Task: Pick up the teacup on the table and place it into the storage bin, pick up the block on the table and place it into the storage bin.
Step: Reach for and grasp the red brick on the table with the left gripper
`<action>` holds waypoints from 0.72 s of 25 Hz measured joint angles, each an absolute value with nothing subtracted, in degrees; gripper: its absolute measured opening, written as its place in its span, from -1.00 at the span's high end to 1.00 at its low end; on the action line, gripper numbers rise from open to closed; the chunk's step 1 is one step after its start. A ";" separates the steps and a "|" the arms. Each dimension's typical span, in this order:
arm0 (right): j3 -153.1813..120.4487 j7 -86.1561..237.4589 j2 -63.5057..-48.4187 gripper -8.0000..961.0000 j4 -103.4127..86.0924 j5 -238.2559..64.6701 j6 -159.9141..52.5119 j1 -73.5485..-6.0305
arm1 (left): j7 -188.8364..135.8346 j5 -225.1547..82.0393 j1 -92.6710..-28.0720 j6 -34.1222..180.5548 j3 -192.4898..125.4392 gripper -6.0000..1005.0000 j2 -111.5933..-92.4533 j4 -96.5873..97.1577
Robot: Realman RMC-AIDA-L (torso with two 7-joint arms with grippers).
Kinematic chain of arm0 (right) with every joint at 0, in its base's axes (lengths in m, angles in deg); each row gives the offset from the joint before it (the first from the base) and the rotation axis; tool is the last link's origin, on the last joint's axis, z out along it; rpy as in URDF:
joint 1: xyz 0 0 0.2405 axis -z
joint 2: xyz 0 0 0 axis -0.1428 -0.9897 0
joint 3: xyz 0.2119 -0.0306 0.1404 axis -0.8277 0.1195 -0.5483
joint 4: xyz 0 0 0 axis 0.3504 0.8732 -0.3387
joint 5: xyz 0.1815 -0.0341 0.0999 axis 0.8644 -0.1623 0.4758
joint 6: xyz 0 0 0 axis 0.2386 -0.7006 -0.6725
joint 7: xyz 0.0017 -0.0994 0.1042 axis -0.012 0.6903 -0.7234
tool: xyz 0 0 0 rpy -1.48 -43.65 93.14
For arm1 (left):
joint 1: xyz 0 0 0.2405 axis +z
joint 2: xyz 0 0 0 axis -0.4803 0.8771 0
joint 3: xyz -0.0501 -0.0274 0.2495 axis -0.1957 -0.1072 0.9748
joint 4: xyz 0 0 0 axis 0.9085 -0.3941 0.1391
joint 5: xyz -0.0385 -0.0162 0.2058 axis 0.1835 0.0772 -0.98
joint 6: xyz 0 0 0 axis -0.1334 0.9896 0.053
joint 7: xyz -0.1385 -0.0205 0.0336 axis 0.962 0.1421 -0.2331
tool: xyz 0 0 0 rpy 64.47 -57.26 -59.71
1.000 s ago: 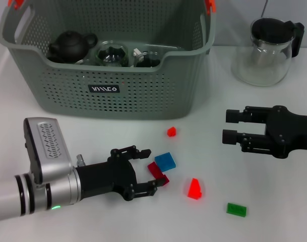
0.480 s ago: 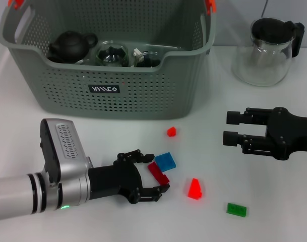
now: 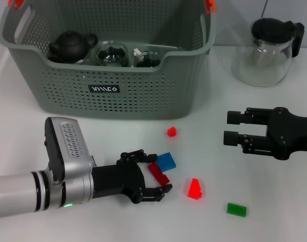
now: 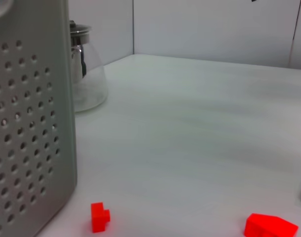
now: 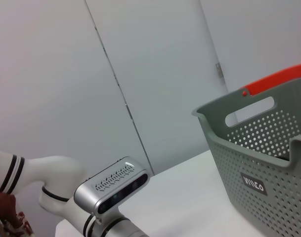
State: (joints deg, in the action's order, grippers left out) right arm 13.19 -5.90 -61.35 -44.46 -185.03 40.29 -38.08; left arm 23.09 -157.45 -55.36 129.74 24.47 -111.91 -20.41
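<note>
The grey perforated storage bin (image 3: pixel 108 60) stands at the back left, and its wall (image 4: pixel 31 123) also fills one side of the left wrist view. Inside it are a black teapot (image 3: pixel 70 44) and glass teacups (image 3: pixel 112 54). No teacup shows on the table. My left gripper (image 3: pixel 150 173) lies low on the table, open, its fingers on either side of a dark red block (image 3: pixel 159 174). A blue block (image 3: pixel 166 161) touches that block's far side. My right gripper (image 3: pixel 232 127) hovers open at the right, holding nothing.
Loose blocks lie around: a small red one (image 3: pixel 171 131) (image 4: pixel 99 217), a bright red one (image 3: pixel 194 188) (image 4: pixel 269 227) and a green one (image 3: pixel 236 209). A glass pitcher (image 3: pixel 266 50) (image 4: pixel 88 74) with a black lid stands at the back right.
My left gripper has slid forward to the right along the table, so its open fingers now straddle the dark red block. The right arm has not moved.
</note>
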 joint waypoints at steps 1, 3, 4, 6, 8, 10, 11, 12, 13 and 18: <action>13.19 -5.90 -61.32 -0.35 -44.46 -185.02 40.28 -38.06 | 23.09 -157.45 -55.62 129.50 24.47 -0.66 -111.91 -20.11; 13.19 -5.91 -61.27 -0.35 -44.46 -185.02 40.23 -38.00 | 23.10 -157.46 -56.01 128.93 24.47 -0.66 -111.91 -19.60; 13.19 -5.90 -61.27 -0.35 -44.46 -185.02 40.21 -37.97 | 23.10 -157.47 -56.07 128.73 24.47 -0.66 -111.91 -19.50; 13.19 -5.90 -61.27 -0.35 -44.46 -185.02 40.20 -37.94 | 23.10 -157.48 -56.16 128.50 24.51 -0.66 -111.91 -19.43; 13.19 -5.91 -61.27 -0.35 -44.46 -185.02 40.21 -37.93 | 23.26 -157.48 -56.21 128.47 24.55 -0.65 -111.91 -19.42; 13.19 -5.98 -61.28 -0.35 -44.46 -185.02 40.22 -37.92 | 23.56 -157.52 -56.25 128.45 24.55 -0.65 -111.91 -19.46; 13.19 -6.03 -61.28 -0.35 -44.46 -185.02 40.23 -37.92 | 23.67 -157.54 -56.25 128.44 24.55 -0.65 -111.91 -19.49; 13.19 -6.08 -61.28 -0.34 -44.46 -185.02 40.24 -37.92 | 23.67 -157.64 -56.25 128.44 24.55 -0.65 -111.91 -19.56; 13.19 -6.13 -61.29 -0.34 -44.46 -185.02 40.25 -37.92 | 23.67 -157.80 -56.26 128.43 24.67 -0.65 -111.91 -19.67; 13.19 -6.26 -61.28 -0.34 -44.46 -185.02 40.22 -37.92 | 24.30 -158.31 -56.38 128.55 26.24 -0.64 -111.77 -20.37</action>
